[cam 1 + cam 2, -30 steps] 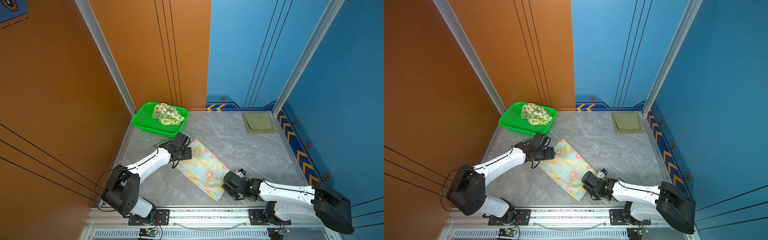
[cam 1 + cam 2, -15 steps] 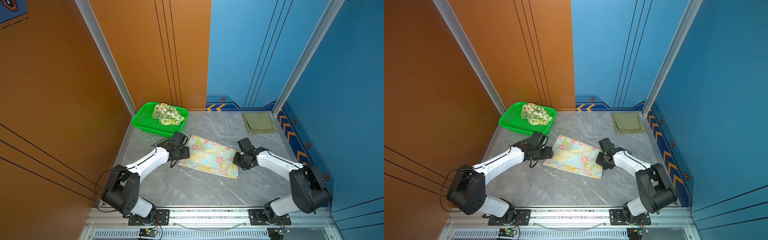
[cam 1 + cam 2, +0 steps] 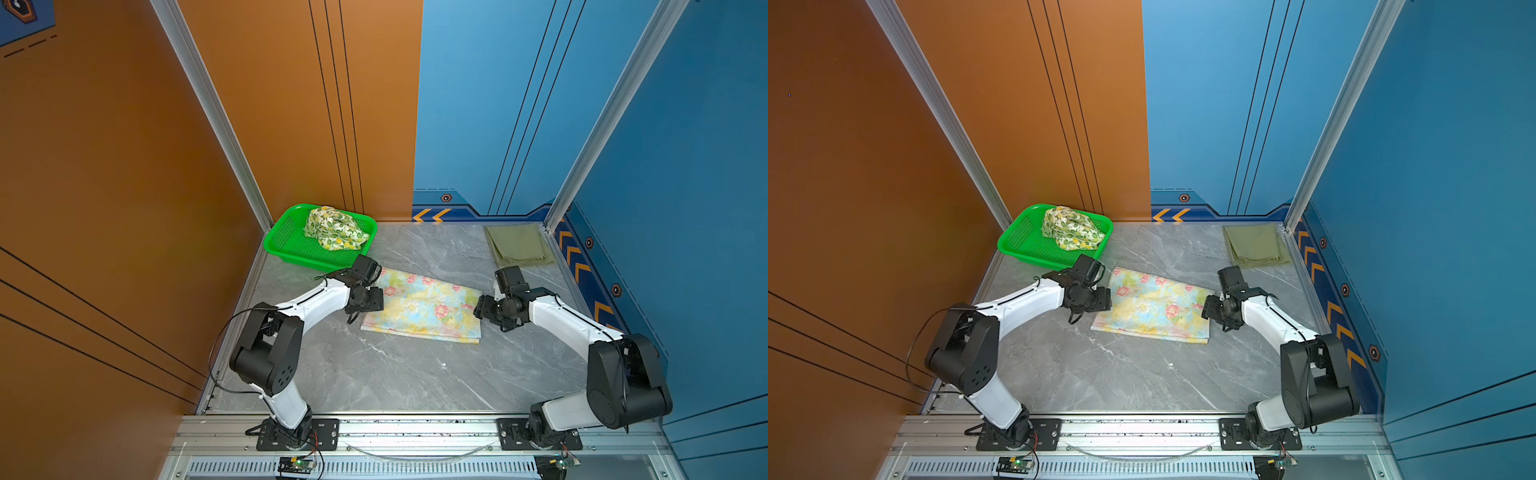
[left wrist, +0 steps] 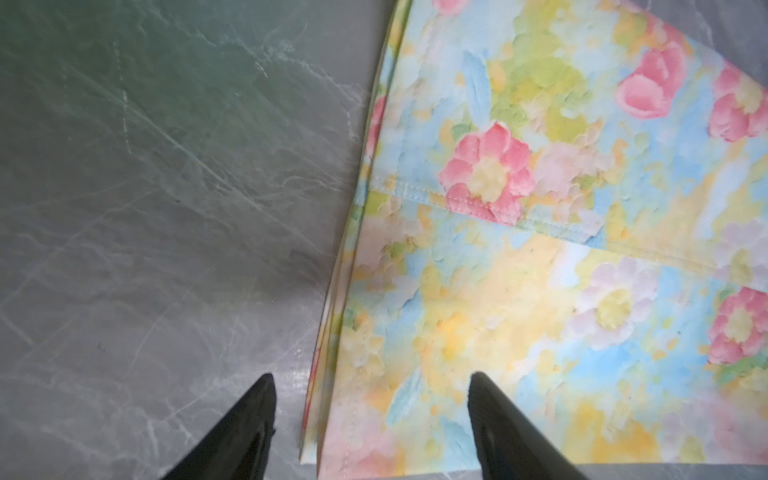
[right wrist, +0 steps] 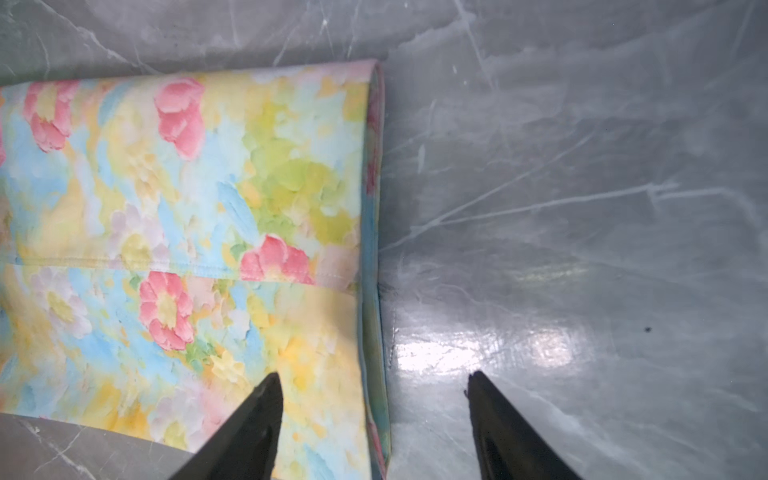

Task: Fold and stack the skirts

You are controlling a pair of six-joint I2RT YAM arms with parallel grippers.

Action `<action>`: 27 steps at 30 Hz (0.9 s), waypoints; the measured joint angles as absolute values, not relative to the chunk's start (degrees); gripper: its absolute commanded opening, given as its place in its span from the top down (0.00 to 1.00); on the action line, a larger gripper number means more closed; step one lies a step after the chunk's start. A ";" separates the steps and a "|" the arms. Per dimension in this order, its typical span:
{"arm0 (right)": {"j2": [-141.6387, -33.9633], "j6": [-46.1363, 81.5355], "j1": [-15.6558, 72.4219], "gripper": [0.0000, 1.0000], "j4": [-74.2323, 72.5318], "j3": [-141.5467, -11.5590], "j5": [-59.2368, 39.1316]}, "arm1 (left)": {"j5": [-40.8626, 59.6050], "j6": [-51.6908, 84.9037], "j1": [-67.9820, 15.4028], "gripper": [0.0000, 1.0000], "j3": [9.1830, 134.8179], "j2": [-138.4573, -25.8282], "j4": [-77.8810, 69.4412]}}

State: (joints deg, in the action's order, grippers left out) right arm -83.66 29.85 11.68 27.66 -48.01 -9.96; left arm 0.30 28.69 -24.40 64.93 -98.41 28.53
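The pastel flowered skirt (image 3: 424, 305) (image 3: 1152, 305) lies folded flat in the middle of the grey table (image 3: 395, 374). My left gripper (image 3: 376, 299) (image 4: 372, 378) stands open over its left edge, one finger above the cloth and one above the table. At the skirt's right edge my right gripper (image 3: 478, 307) (image 5: 374, 378) is open too, straddling the fold and holding nothing. The olive-green skirt (image 3: 519, 245) (image 3: 1256, 245) lies folded at the back right corner. A crumpled lemon-print skirt (image 3: 334, 228) (image 3: 1071, 228) sits in the basket.
The bright green basket (image 3: 291, 245) (image 3: 1021, 245) stands at the back left, just behind my left wrist. Orange and blue walls close the table in on three sides. An aluminium rail (image 3: 415, 428) with both arm bases runs along the front edge.
My right gripper carried the skirt's near end up and to the right, swinging it straighter, then opened and let go. The left arm barely moved.
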 measured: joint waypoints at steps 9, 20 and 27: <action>-86.56 31.05 11.73 0.41 22.24 -43.72 -15.70 | 0.32 26.85 -23.14 0.27 70.30 -106.26 28.53; -92.09 31.48 12.82 0.90 14.24 -45.32 -19.70 | 0.03 25.10 -23.16 0.67 71.79 -109.91 27.94; -93.95 30.55 13.13 1.00 15.05 -47.86 -19.75 | -0.14 25.15 -22.98 0.92 71.68 -110.28 27.20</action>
